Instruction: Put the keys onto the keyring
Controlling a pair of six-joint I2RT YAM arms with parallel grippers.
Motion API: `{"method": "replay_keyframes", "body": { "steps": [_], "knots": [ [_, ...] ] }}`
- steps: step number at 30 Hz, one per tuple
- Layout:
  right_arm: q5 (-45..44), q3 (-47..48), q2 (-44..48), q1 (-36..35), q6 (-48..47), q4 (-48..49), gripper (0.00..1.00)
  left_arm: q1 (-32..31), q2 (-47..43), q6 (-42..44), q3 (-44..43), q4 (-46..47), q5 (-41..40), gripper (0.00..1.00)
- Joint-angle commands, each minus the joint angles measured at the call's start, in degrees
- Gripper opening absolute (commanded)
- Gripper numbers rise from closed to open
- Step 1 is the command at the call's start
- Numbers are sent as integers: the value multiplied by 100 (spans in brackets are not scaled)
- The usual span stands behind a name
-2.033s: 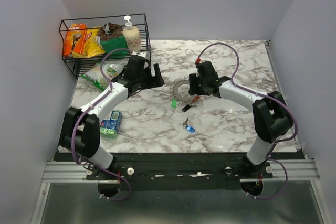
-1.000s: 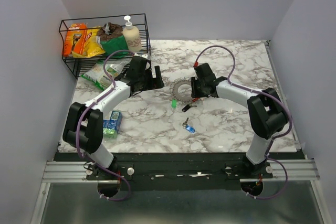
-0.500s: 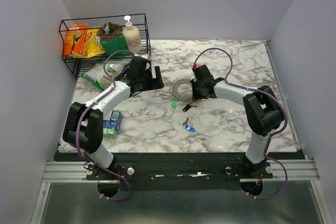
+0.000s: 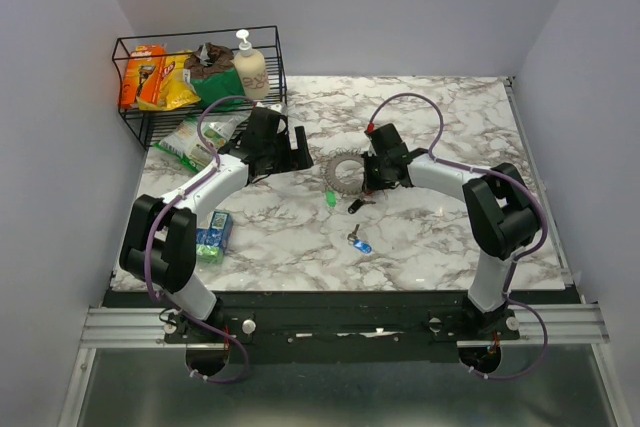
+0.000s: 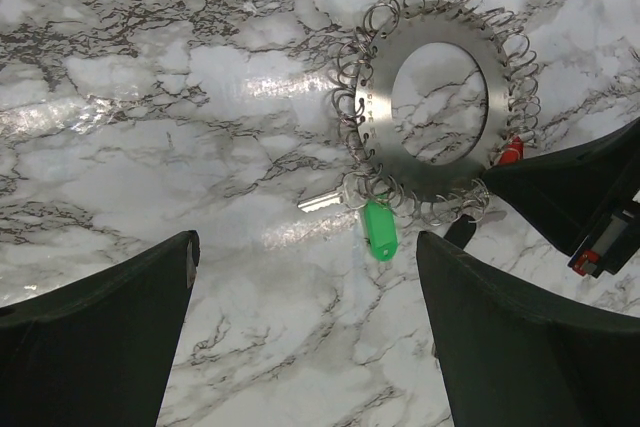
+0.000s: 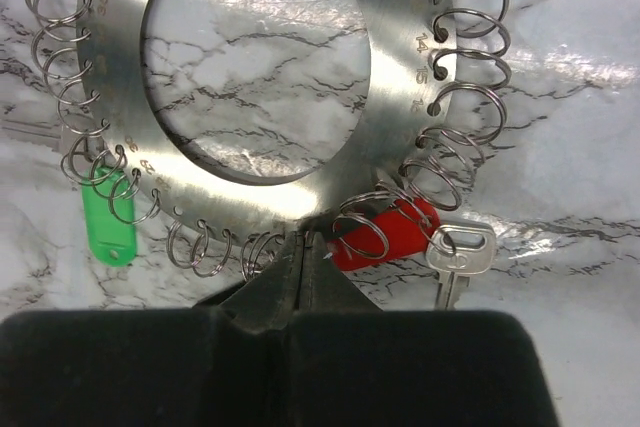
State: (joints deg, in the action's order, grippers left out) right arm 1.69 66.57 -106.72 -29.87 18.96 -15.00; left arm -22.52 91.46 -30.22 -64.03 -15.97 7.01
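Observation:
The keyring [image 4: 345,169] is a flat steel disc [image 6: 400,77] with an open centre and many small split rings round its rim. A green key [image 4: 331,198] hangs from its near rim [image 5: 379,229]. A red key [image 6: 400,232] and a bare silver key [image 6: 455,257] sit at the rim too. My right gripper [image 6: 305,242] is shut, its tips pressed against the disc's edge beside the red key; whether a split ring is pinched does not show. My left gripper [image 5: 305,247] hovers open, left of the keyring [image 5: 370,112]. A black key [image 4: 356,206] and a blue key [image 4: 361,244] lie loose on the marble.
A wire basket [image 4: 135,132] holding a soap bottle [image 4: 250,65] and packets stands at the back left. A green-white packet [image 4: 195,142] lies in front of it. A blue pack [image 4: 212,234] lies beside the left arm.
The right gripper has closed its jaws at the keyring's rim and come down slightly. The left arm moved a little forward earlier and has held still since, still open.

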Motion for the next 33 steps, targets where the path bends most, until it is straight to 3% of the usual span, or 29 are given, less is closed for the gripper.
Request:
{"method": "replay_keyframes", "body": {
  "steps": [1, 6, 15, 18, 21, 25, 33],
  "knots": [
    [691, -117, 2, 42, 388, 349, 1, -15, 109, -10, -57, 23, 186, 99],
    [1429, -214, -16, 25, 801, 884, 1, -24, 170, -46, -83, 94, 319, 99],
    [1518, -240, 203, -142, 592, 921, 7, -24, 197, -10, -74, 41, 301, 99],
    [1352, -302, 414, -142, 451, 903, 40, -33, 206, -19, -22, 67, 319, 99],
    [1062, -188, 503, -142, 346, 693, 55, -33, 223, -28, -39, 24, 328, 99],
    [579, 67, 468, -142, 275, 516, 57, -50, 232, -19, -22, 41, 345, 99],
    [490, 1110, -120, -142, 38, 236, 55, -340, 653, -107, -399, -248, 240, 99]
  ]
}}
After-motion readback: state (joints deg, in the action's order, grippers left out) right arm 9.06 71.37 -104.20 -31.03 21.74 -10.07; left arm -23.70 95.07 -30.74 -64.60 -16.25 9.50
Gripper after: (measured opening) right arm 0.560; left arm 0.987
